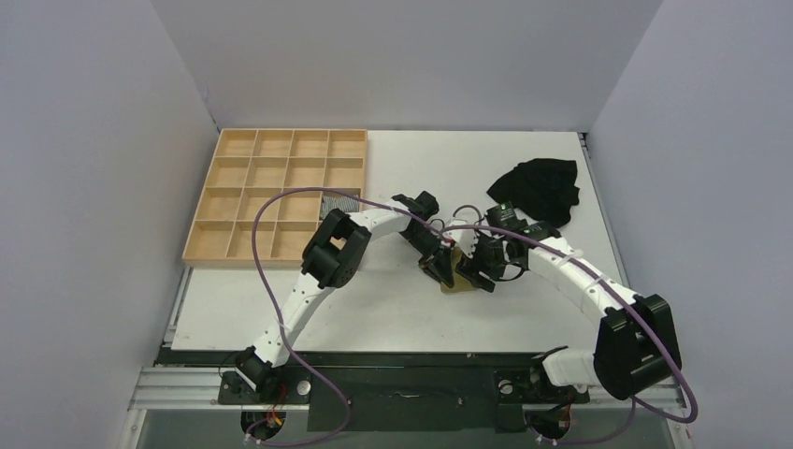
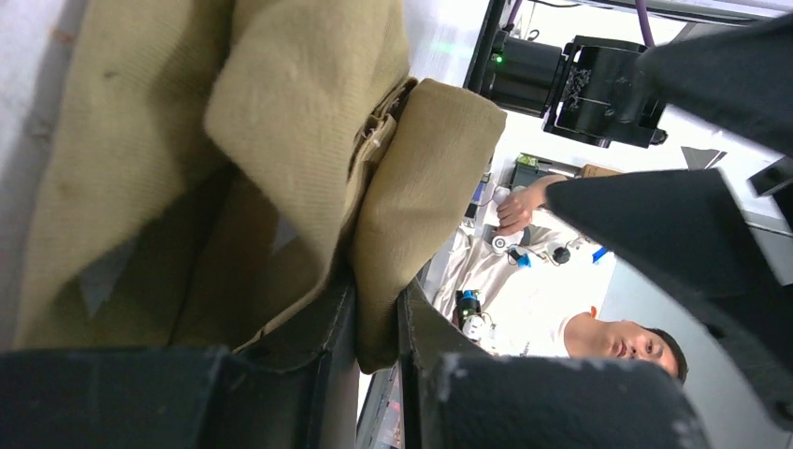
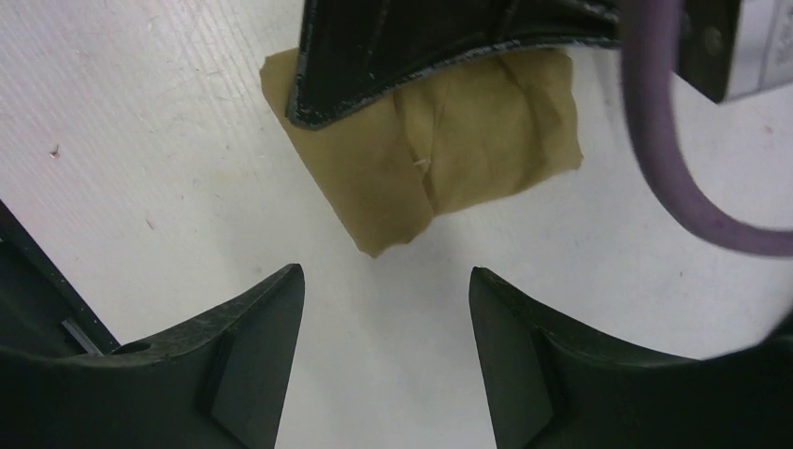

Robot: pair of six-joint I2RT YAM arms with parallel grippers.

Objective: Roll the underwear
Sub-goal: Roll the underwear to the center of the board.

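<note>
While the left hand [image 2: 379, 341] pinches a fold of the underwear [image 2: 299, 112], its jaws nearly closed on the khaki cloth, the right hand [image 3: 383, 281] is partly open and empty over bare worktop [image 3: 140, 140].

Position: the garment lies at the centre of the top view, between the two hands. The black garment [image 1: 538, 190] sits well apart, toward the upper right.

Key relation: in the right wrist view the folded piece lies toward the top of the frame, just beyond the open fingertips and not between them. Its long axis runs roughly left to right across that frame, tilted a little. Judgement: the left hand is the nearer one, being already on the cloth. The right hand would need to advance toward the top of its frame to reach the near corner.

Hard to make out:
- No cream-white panel shows in any view.
- The hands cover most of the garment from above.
- The left wrist view is too close to show whether the cloth is rolled or only folded.
</note>
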